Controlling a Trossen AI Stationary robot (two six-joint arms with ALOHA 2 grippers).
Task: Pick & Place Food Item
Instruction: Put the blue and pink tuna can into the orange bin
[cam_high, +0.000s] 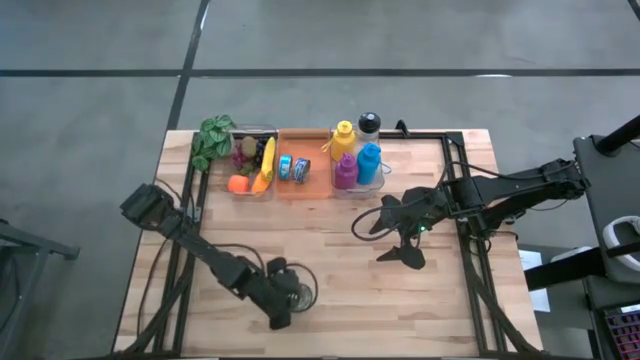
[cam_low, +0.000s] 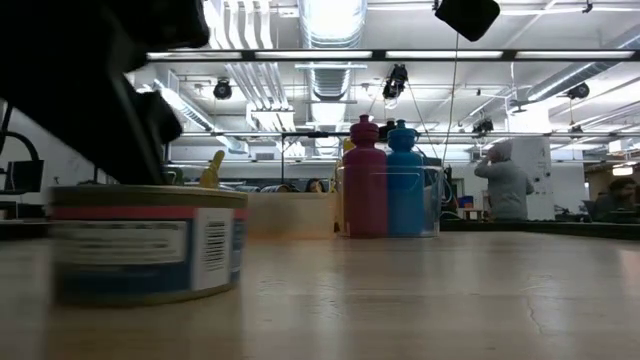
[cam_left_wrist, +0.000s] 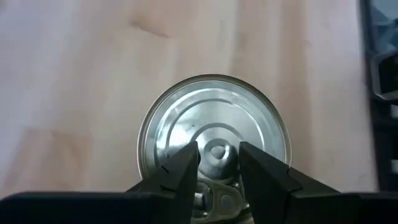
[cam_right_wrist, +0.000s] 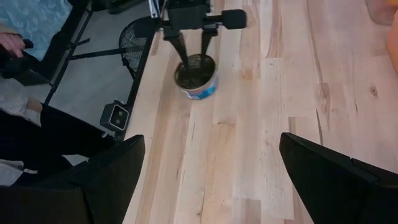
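Observation:
A flat tin can (cam_left_wrist: 214, 118) with a silver pull-tab lid and a blue-and-white label (cam_low: 145, 245) stands on its base near the table's front edge, left of centre (cam_high: 300, 284). My left gripper (cam_left_wrist: 219, 157) is right above its lid, fingers a little apart, with the pull tab (cam_left_wrist: 217, 152) between them. The right wrist view shows those fingers (cam_right_wrist: 193, 53) reaching down at the can (cam_right_wrist: 198, 79). My right gripper (cam_high: 386, 240) hangs wide open and empty above the table's right half. My left gripper comes at the can's lid from above, slanting down, one fingertip (cam_left_wrist: 183, 165) on either side of the pull tab. I cannot tell whether the fingertips touch the lid or the tab. The can stands flat on the table.
Along the far edge stand a clear bin with a banana and other fruit (cam_high: 252, 165), an orange tray with cans (cam_high: 295, 168), a bin of coloured bottles (cam_high: 357, 158) and a green plant (cam_high: 212, 140). A person (cam_low: 505, 185) stands in the room behind.

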